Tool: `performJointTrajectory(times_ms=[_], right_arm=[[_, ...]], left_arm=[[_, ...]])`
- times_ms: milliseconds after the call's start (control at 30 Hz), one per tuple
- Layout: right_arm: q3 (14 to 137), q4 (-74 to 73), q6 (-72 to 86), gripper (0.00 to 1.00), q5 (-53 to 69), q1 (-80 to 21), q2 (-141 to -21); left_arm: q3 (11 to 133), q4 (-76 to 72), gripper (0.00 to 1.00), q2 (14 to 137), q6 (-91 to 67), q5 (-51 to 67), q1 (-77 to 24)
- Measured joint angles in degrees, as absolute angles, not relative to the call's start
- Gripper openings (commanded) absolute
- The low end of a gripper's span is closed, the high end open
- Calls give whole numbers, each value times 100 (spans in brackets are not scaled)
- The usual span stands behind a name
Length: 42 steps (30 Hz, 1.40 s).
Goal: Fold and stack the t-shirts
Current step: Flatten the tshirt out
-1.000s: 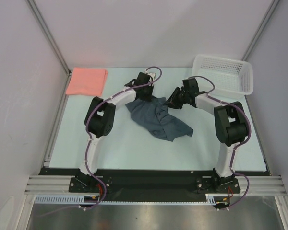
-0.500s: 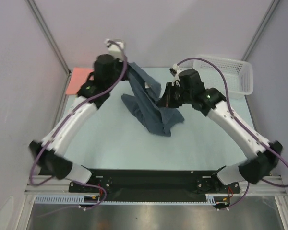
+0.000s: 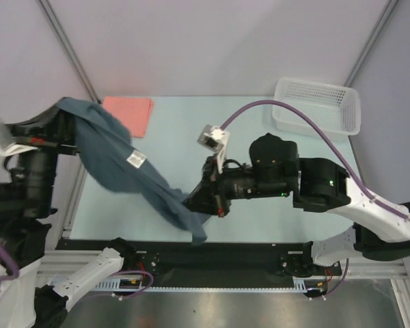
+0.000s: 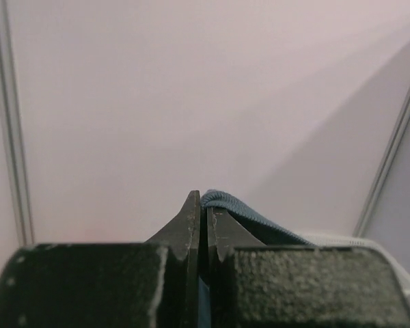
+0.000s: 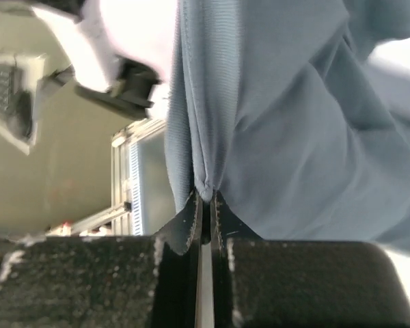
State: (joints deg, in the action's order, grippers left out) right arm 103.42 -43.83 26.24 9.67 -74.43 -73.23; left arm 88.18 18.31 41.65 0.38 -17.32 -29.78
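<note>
Slate blue-grey and limp, the dark t-shirt point(image 3: 116, 160) hangs stretched in the air over the table's point(image 3: 191, 123) left side. It looks light and sags between two pinches. The left gripper point(image 4: 200, 203) is clenched on a ribbed hem, and the right gripper point(image 5: 205, 198) is clamped on a bunched edge. Hems or corners likely give the surest hold. The salmon-pink t-shirt point(image 3: 128, 113) lies folded at the far left.

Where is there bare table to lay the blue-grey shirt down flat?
Free: the table between the salmon-pink shirt and the white basket, toward the back. Crowded: near left and middle, where the blue-grey shirt hangs between the left gripper and the right gripper.
</note>
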Motion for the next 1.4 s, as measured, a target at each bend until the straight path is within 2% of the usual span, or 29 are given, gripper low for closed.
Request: performJointTrajectory(times_ms=[200, 333, 400, 500, 567, 700, 733, 767, 800, 833, 867, 900, 933, 967, 1000, 1067, 1100, 1167, 1200, 1267, 1300, 1333, 1400], right_arm=[[12628, -4641, 1999, 0, 856, -8512, -8729], [12844, -4611, 1787, 0, 489, -8270, -8742], [12333, -4377, 1837, 0, 491, -7706, -8438], [10895, -4003, 2093, 0, 521, -6383, -7690], [9988, -3920, 2250, 0, 574, -5610, -7244], [8117, -3881, 2604, 0, 792, -3404, -6692], [7725, -3900, 2665, 0, 790, -2847, -6698], [7454, -3953, 2692, 1, 760, -2423, -6783], [7247, -4018, 2700, 4, 709, -2049, -6906], [7085, -4101, 2694, 5, 676, -1688, -7087], [6987, -4182, 2685, 5, 642, -1404, -7319], [6965, -4239, 2668, 10, 593, -1212, -7520], [6965, -4270, 2633, 14, 528, -974, -7808], [6967, -4307, 2591, 20, 478, -829, -8014], [6969, -4357, 2536, 39, 416, -644, -8267], [6980, -4510, 2427, 53, 274, -427, -8637], [6993, -4578, 2364, 67, 180, -386, -8746], [7015, -4676, 2211, 76, -47, -469, -8820], [7028, -4718, 2134, 79, -152, -561, -8799], [7030, -4748, 2012, 80, -292, -867, -8667], [7030, -4768, 1970, 85, -340, -996, -8597], [7024, -4823, 1949, 85, -429, -1214, -8482], [6984, -4943, 1918, 85, -552, -1435, -8289]], left_arm=[[10147, 1564, 0, 4342, 504, -1712, -2976], [10619, 1048, 0, 4644, 766, -1616, -2976], [10578, 749, 0, 4939, 856, -1588, -2971], [10012, 189, 0, 5555, 956, -1542, -2974], [9668, -54, 1, 6246, 961, -1487, -2974], [9203, -530, 0, 8370, 956, -1225, -2978], [9194, -534, 14, 9039, 952, -1181, -2985], [9227, -554, 33, 9692, 939, -1168, -2998], [9358, -421, 40, 10280, 926, -1188, -3030], [9572, -320, 41, 10814, 904, -1199, -3063], [10016, -5, 55, 11513, 851, -1278, -3111], [10639, 423, 87, 12180, 801, -1372, -3170], [11343, 884, 98, 12752, 777, -1498, -3232], [11885, 1127, 100, 13179, 666, -1621, -3288], [12101, 1275, 100, 13353, 591, -1743, -3330], [12079, 1638, 100, 13207, 440, -2010, -3374], [12007, 1791, 99, 13013, 336, -2119, -3385], [11727, 2134, 97, 12414, 67, -2281, -3402], [11367, 2377, 94, 11874, -121, -2335, -3402], [10481, 2561, 89, 10792, -482, -2239, -3402], [9959, 2687, 96, 10217, -644, -2200, -3402], [9164, 2773, 99, 9402, -825, -2102, -3402], [7946, 2840, 100, 8193, -1133, -1848, -3402]])
